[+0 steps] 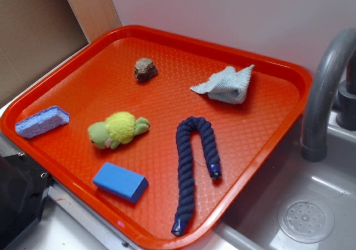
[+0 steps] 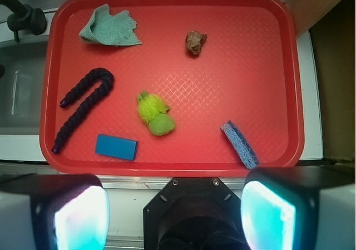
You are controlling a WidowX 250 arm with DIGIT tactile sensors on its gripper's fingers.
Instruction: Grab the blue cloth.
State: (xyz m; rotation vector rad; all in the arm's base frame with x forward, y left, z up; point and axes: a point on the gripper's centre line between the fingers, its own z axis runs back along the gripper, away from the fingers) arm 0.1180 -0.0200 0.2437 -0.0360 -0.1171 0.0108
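Nearest in the wrist view we see the hand (image 2: 174,202): both fingers (image 2: 80,214) stand wide apart w/ nothing between them, so it is open and empty. It hangs high over the near rim of the red tray (image 2: 172,163), well apart from every item.

Next out on the tray: blue foam block (image 2: 116,147) and purple-blue sponge (image 2: 240,144) near the near rim; plush turtle (image 2: 155,113) approx. centre; navy rope (image 2: 83,105) to the left of it. Far row: brown rock (image 2: 195,42) and the blue cloth (image 2: 110,26). The cloth lies crumpled in the far corner on the sink side, clear of the rope, close to the tray's rim.

Risks from here, as we judge them:
- Wrong target. Three other bluish items sit closer to the hand; a descent w/o full travel to the far corner could land on the block or rope.
- Cloth is thin and lies low. Closing too high gives an empty grip; too low drives the fingers into the tray.
- Cloth is close to the rim; an offset approach could strike the rim.

View differences: the exterior view shows the cloth (image 1: 225,84) folded w/ a raised peak, plus the faucet (image 1: 325,94) and sink drain (image 1: 306,220) beside that corner. It does not show the hand. The wrist view gives top-down layout only; cloth height is not readable there.
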